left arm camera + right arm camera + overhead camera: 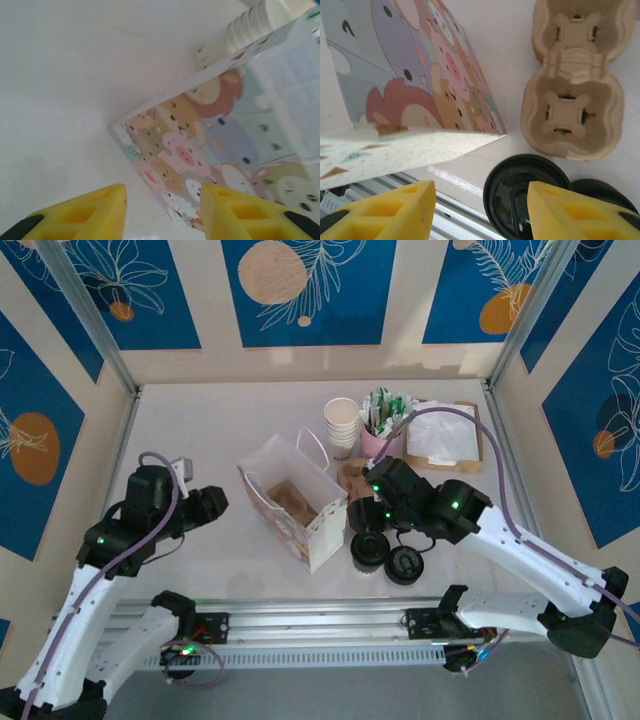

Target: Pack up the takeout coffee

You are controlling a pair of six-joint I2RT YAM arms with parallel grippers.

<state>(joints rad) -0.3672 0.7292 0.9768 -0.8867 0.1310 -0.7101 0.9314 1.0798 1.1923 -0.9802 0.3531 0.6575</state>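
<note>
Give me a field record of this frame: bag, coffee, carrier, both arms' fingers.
paper bag: upright, open, mid-table
takeout coffee: on the table right of the bag, not packed
cup carrier: both wells empty, behind the coffee
left fingers: open, empty, facing the bag's side
right fingers: open, over the coffee's lid

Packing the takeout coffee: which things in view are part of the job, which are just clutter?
Job: takeout coffee, paper bag, probably cup carrier.
Lying about: stacked cups, sachet cup, napkins, loose black lid.
</note>
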